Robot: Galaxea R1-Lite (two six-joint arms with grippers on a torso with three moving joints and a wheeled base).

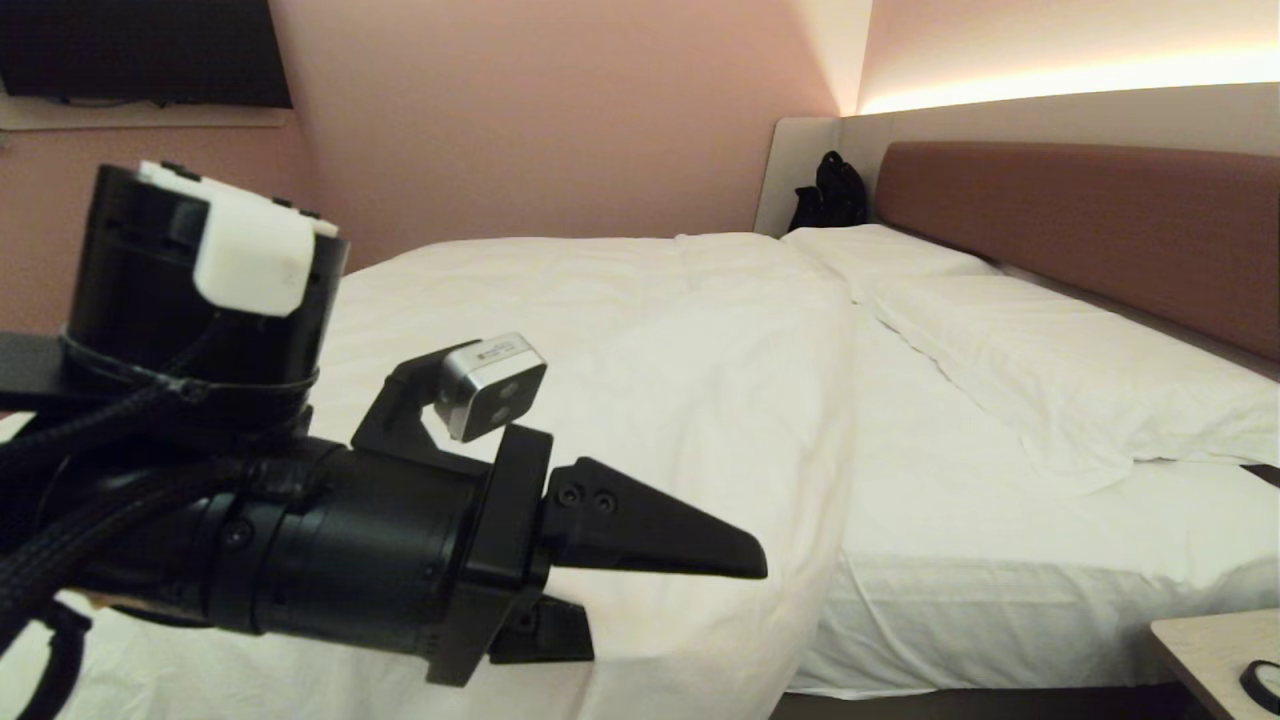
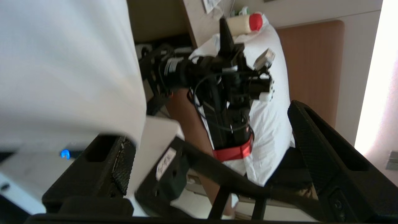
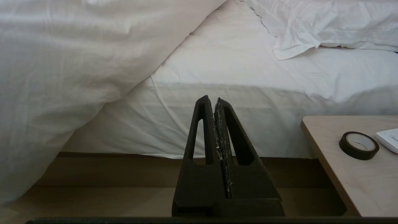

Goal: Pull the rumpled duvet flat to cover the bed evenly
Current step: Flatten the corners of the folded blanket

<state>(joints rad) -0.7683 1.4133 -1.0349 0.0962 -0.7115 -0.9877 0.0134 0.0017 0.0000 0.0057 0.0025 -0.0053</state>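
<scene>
The puffy white duvet covers the left and middle of the bed. It hangs over the near side and stops short of the pillows, leaving a strip of sheet bare. My left gripper is close in front of me over the duvet's near edge, pointing right, and it is open. In the left wrist view the gripper has its fingers far apart, with nothing pinched between them and duvet cloth beside one finger. My right gripper is shut and empty, low down and facing the side of the mattress.
Two flat pillows lie along the reddish-brown headboard. A black bag sits in the far corner. A wooden nightstand holding a tape roll stands to the right of my right gripper.
</scene>
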